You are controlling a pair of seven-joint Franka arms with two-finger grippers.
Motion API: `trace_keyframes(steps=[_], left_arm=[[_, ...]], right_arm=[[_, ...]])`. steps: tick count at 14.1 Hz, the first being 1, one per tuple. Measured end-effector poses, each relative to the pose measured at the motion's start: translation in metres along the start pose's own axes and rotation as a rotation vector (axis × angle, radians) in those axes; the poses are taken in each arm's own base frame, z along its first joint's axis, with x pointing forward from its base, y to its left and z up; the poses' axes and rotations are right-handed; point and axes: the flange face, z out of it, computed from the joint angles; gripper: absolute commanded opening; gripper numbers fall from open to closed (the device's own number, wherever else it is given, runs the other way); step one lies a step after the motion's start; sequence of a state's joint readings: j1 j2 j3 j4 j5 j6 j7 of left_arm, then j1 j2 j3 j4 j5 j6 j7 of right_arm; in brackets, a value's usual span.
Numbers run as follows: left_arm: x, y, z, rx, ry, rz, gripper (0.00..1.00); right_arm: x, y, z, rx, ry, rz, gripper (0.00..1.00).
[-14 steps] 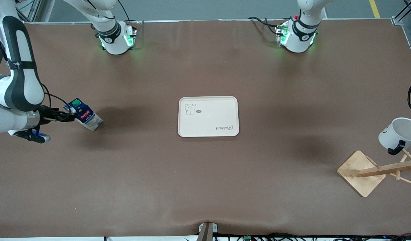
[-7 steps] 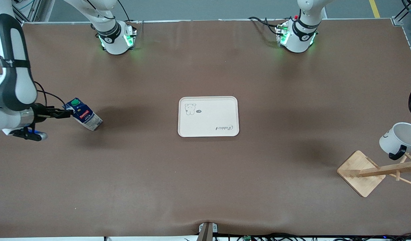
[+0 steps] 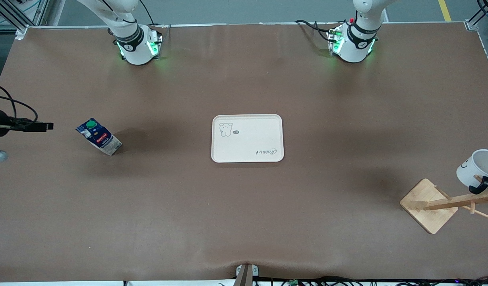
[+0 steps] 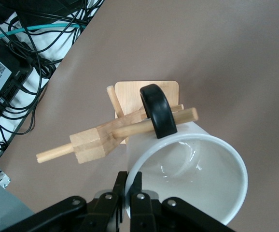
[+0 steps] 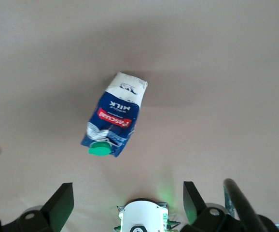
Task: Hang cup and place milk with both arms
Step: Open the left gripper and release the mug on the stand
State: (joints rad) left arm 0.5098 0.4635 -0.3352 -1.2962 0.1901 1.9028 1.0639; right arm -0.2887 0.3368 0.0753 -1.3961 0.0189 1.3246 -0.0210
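The small white mug with a thin black loop handle (image 4: 192,179) is held over the light wooden peg rack (image 4: 118,130) at the left arm's end of the table. The left gripper (image 4: 129,195) has its fingers pinched shut on the mug's rim. The loop handle (image 4: 157,110) sits around one wooden peg (image 4: 163,122), near the peg's tip.

Risk: if the rim is released while the loop is this close to the tip, the mug may slide off and fall. A sideways pull could also tip the rack on its square base (image 3: 428,205).

The small dark-blue milk carton with a green cap (image 3: 98,136) stands upright on the brown table (image 3: 244,214) toward the right arm's end, well apart from the white rectangular tray (image 3: 247,138). The right gripper (image 5: 128,205) hangs above it with fingers spread wide, holding nothing.

Risk: closing on the upright carton may topple it or seize it skewed.
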Motion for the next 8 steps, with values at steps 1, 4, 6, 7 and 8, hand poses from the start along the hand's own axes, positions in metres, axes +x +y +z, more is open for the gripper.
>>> trace_keyframes(steps=[1,4,6,7,8], left_arm=[[0.0,-0.001,0.003,-0.001,0.001,-0.009,0.69],[0.006,0.0,0.004,0.001,0.008,-0.066,1.0],[0.015,0.003,0.0,0.005,0.016,-0.1,1.0],[0.022,0.006,-0.001,0.003,0.018,-0.125,1.0],[0.027,0.01,-0.001,-0.009,0.014,-0.164,1.0]], right_arm=[[-0.003,-0.005,-0.007,-0.002,0.008,-0.009,1.0],[-0.015,-0.028,-0.022,-0.016,0.027,-0.038,1.0],[-0.039,-0.051,-0.044,-0.031,0.067,-0.019,1.0],[-0.055,-0.063,-0.057,-0.038,0.09,-0.004,1.0],[-0.071,-0.075,-0.066,-0.044,0.107,0.003,1.0]])
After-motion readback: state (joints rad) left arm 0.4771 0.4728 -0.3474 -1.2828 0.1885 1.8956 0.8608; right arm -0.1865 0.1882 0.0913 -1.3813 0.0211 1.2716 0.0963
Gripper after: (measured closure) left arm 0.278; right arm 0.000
